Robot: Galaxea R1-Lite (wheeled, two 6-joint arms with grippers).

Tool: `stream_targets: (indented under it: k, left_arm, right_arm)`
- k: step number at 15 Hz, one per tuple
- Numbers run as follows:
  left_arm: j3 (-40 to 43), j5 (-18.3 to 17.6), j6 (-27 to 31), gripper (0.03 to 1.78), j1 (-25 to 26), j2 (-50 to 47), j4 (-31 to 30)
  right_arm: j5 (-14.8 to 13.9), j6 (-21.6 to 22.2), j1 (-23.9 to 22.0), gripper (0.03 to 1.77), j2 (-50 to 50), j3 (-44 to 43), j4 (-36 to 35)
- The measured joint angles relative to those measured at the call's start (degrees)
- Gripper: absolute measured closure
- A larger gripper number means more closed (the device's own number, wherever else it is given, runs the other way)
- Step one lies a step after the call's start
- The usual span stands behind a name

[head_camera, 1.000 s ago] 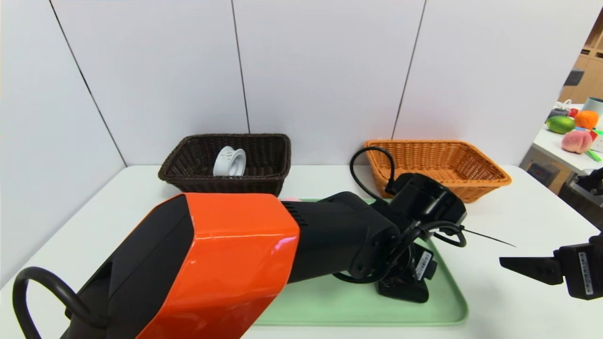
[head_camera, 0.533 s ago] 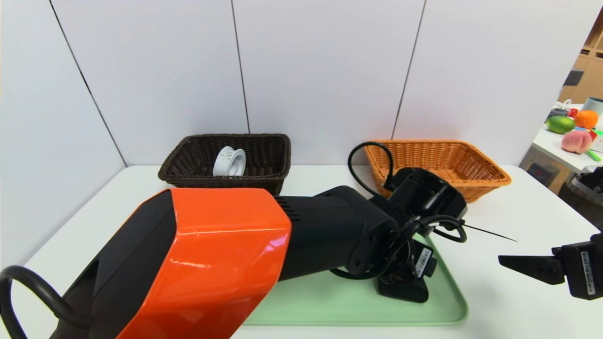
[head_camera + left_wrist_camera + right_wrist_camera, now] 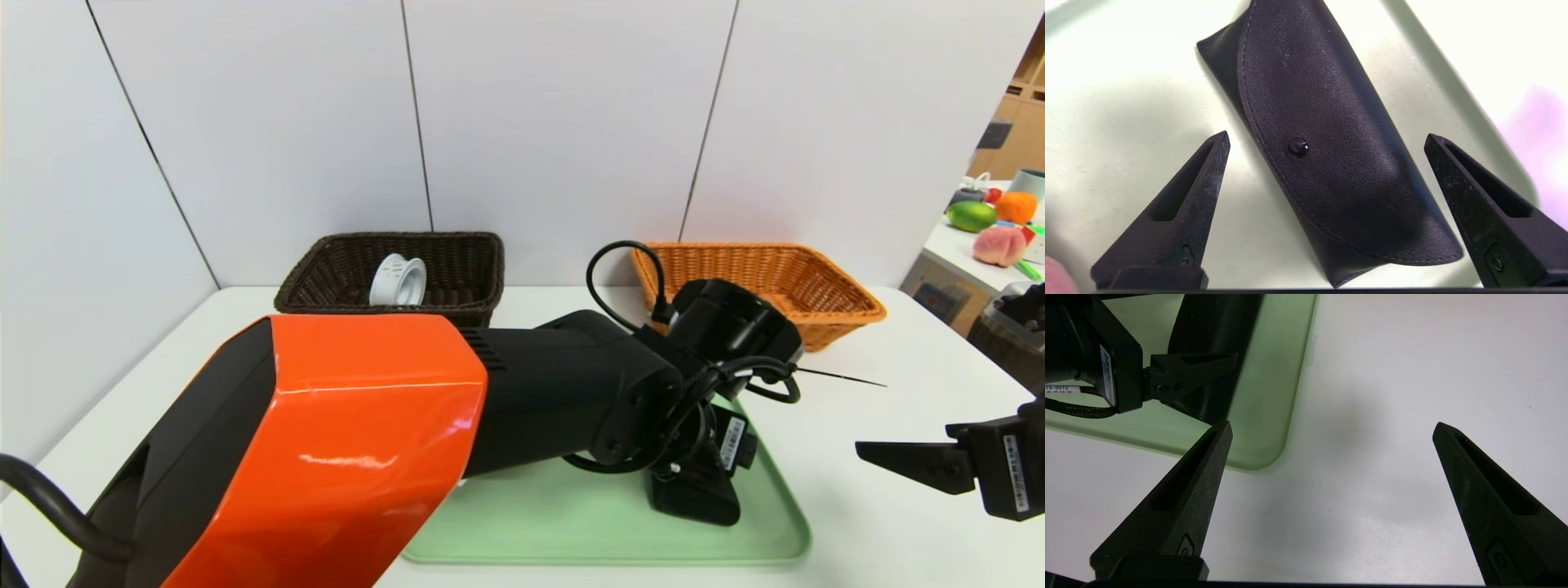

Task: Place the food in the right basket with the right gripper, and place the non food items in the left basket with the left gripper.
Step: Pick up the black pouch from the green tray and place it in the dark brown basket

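Left arm: shifting toward the robot's left and rising slightly over the last second. Left gripper [image 3: 1327, 139]: hovering with fingers spread apart, straddling the black leather case [image 3: 1327, 134], nothing clamped. Case: lying flat at the right end of the green tray [image 3: 767, 543], near its rim. Judged light, soft-sided, slightly slick; best pinched across its narrow width near the snap. Right gripper [image 3: 1331, 428]: idling over the bare table [image 3: 1392, 375], fingers apart. Dark left basket [image 3: 392, 306]: holding a white part [image 3: 397, 280].

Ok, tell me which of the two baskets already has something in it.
The dark brown basket, on the robot's left. A white plastic ring-shaped part leans inside it, while the orange basket on the right shows only bare wicker.
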Motion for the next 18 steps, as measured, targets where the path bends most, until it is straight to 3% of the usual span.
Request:
stream_targets:
  k: [5,18]
  left_arm:
    - [-0.02,-3.04,-1.6,0.12,-0.1,-0.07,-0.21]
    - [0.06,-2.29,-2.18,0.12,0.23,2.24,-0.44]
  right_arm:
    - [-0.13,-0.13,0.2,0.1,0.0,-0.09,0.73]
    - [-0.22,-0.16,0.11,0.1,0.13,0.23,0.71]
